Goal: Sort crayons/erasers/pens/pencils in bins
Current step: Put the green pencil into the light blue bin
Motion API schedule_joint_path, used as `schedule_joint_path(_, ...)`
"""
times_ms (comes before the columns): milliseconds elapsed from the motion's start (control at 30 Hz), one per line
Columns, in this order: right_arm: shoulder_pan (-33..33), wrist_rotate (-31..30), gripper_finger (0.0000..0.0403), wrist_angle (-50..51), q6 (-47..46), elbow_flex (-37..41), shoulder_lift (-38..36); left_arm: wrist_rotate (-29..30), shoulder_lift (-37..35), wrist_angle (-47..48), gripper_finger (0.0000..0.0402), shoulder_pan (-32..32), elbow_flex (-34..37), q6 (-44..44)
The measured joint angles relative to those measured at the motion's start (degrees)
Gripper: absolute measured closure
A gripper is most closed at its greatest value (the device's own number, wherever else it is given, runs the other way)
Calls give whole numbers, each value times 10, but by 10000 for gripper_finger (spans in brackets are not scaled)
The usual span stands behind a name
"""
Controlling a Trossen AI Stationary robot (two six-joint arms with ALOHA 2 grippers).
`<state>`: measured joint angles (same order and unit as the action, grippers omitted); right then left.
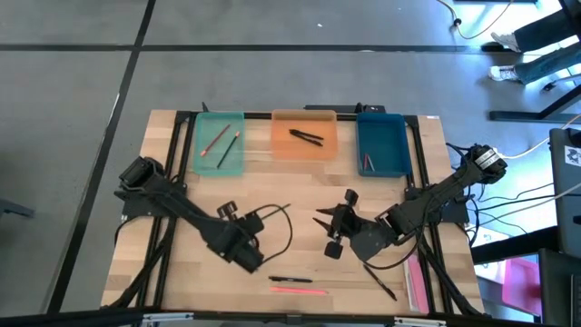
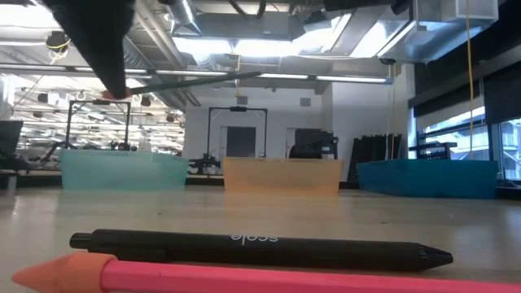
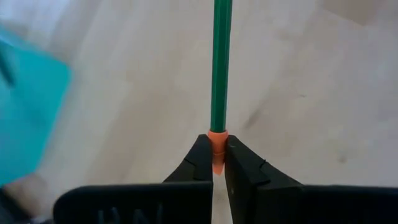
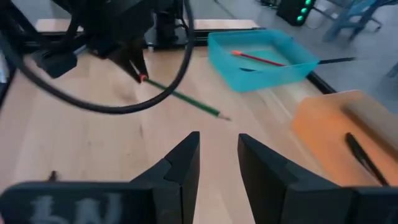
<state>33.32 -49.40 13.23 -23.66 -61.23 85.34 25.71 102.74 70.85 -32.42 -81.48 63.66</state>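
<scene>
Overhead, a pale wooden counter [image 1: 300,182] carries three shallow rectangular plastic bins along its far edge: a teal-green bin [image 1: 219,143] on the left, an orange bin [image 1: 304,138] in the middle and a blue bin [image 1: 381,143] on the right. The teal-green bin holds a red-orange pencil [image 1: 214,139] and a darker pencil [image 1: 229,148]; the orange bin holds thin black pens [image 1: 307,136]; the blue bin holds a thin reddish stick [image 1: 367,163].

Left gripper [image 3: 218,163]: raised above the counter's front left part, fingers pressed together on the orange eraser end of a thin green pencil [image 3: 220,65], which projects straight out from the fingertips. In the low view this pencil [image 4: 184,98] is held roughly level with its sharpened tip well clear of the counter.

Right gripper [image 4: 217,158]: near the counter's centre, fingers spread apart with nothing between them, facing the left gripper.

Near the front edge lie a black pen with a printed barrel [image 2: 260,245] and, just in front of it and parallel, a pink pencil with an orange end [image 2: 244,277]. Another thin dark stick [image 1: 381,281] lies on the counter at the front right.
</scene>
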Motion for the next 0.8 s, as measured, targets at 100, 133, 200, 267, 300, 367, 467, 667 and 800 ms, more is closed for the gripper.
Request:
schedule_joint_path(100, -1, -11, 289, 22, -3, 0, 0, -1, 0, 38, 396, 26, -4, -11)
schedule_joint_path(133, -1, -11, 289, 32, -5, 0, 0, -1, 0, 52, 396, 35, -5, -12)
schedule_joint_path(200, -1, -12, 289, 49, -18, 0, 0, -1, 0, 79, 396, 52, -5, -13)
schedule_joint_path(267, -1, -11, 289, 68, -34, 0, 0, -1, -4, 108, 396, 69, -5, -15)
schedule_joint_path(300, -1, -11, 289, 75, -43, 0, 0, 3, -6, 122, 396, 78, -5, -18)
schedule_joint_path(367, -1, -11, 289, 90, -60, 0, 0, 12, -15, 143, 396, 96, -5, -28)
schedule_joint_path(467, -1, -11, 289, 102, -75, 0, 0, 30, -34, 177, 396, 127, -5, -29)
schedule_joint_path(667, -1, -11, 289, 112, -74, 0, 0, 40, -75, 192, 396, 200, -2, -57)
schedule_joint_path(800, -3, -19, 289, 115, -73, 0, 0, 46, -84, 192, 394, 251, -2, -94)
